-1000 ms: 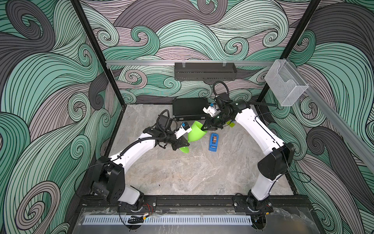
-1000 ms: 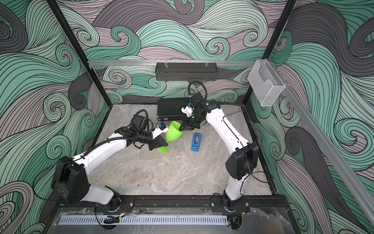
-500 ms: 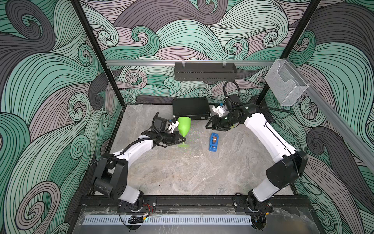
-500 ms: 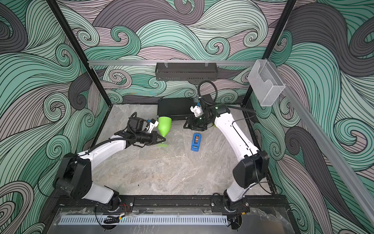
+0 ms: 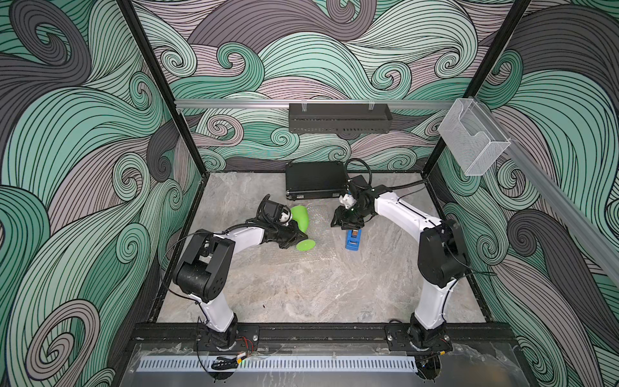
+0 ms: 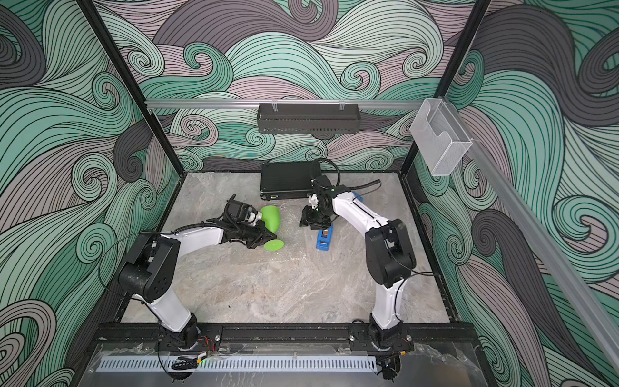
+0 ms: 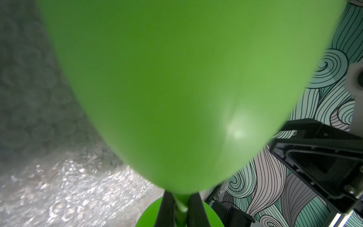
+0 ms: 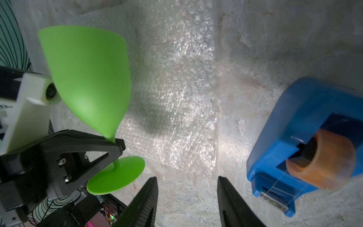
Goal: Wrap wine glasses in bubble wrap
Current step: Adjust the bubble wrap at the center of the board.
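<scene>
Wine glass (image 5: pixel 300 218), lime-green, is held tilted over the bubble wrap (image 8: pixel 182 94), its stem pinched in the left gripper (image 7: pixel 180 208) between bowl and foot. Right gripper (image 8: pixel 187 182) hangs near the glass, jaws spread and empty, beside the blue tape dispenser (image 8: pixel 294 137).

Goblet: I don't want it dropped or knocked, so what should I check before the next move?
1. Left gripper shut on the goblet stem: ok.
2. Right gripper open and empty: ok.
3. Bubble wrap lying spread out by the goblet: ok.
4. Goblet touching the wrap: cannot tell.
5. Tape dispenser clear of the wrap: ok.
6. Goblet wrapped: not ok, bare.
</scene>
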Tool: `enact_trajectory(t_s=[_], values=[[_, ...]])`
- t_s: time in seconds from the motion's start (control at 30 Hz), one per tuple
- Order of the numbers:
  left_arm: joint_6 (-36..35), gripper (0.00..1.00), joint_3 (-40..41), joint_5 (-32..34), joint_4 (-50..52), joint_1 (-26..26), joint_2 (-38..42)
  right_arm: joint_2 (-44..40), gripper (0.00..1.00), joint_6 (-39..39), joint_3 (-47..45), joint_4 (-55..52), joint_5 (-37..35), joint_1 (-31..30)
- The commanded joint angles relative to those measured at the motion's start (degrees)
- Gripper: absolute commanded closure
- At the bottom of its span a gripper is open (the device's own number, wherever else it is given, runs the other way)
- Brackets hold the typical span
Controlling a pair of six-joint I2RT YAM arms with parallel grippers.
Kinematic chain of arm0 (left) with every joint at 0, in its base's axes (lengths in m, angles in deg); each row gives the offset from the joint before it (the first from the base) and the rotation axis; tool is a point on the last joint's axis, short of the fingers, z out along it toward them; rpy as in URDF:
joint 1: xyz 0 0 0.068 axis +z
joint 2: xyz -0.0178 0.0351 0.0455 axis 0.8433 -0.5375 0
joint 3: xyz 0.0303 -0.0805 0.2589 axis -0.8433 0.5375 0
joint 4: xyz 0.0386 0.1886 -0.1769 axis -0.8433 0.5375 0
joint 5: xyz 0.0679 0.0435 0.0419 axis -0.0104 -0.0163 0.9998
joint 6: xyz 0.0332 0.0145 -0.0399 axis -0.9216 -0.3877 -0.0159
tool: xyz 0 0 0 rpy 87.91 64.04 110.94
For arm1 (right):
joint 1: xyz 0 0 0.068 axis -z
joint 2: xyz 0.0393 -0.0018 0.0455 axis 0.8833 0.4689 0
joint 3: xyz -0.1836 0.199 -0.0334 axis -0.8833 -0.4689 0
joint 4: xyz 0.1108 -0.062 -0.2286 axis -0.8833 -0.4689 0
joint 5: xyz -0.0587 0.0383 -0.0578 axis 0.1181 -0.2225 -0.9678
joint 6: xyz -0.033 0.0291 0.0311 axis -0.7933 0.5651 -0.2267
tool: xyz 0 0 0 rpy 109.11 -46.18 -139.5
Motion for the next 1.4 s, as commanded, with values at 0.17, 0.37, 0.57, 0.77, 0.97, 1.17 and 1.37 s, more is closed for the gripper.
enact_trajectory(t_s=[0.17, 0.37, 0.57, 0.77, 0.97, 1.17, 1.37], values=[[-4.2, 1.00, 0.0, 0.0, 2.3, -0.6, -0.6, 3.7, 0.47, 1.3, -1.7, 3.3, -3.1, -3.1], [-5.3, 1.00, -1.4, -1.6, 3.0, -1.5, -3.0, 4.2, 0.50, 2.7, -6.0, 5.6, -3.4, -4.6], [-5.9, 1.00, -1.9, -1.6, 3.9, -1.7, -3.4, 3.3, 0.53, 4.3, -10.7, 8.1, -2.6, -5.3], [-6.6, 1.00, -2.2, -1.4, 4.8, -1.7, -3.8, 2.9, 0.56, 6.1, -12.9, 10.2, -0.1, -6.9], [-7.8, 1.00, -2.0, -0.8, 6.2, -1.6, -2.7, 1.9, 0.59, 7.0, -13.6, 10.6, 0.5, -7.2], [-7.9, 1.00, 0.1, -1.4, 5.4, -1.8, 0.1, 1.2, 0.60, 7.6, -14.2, 10.8, 1.1, -7.8], [-8.5, 1.00, -1.6, -2.6, 7.1, -2.0, -3.1, -0.7, 0.58, 6.5, -13.2, 8.8, -0.4, -7.4]])
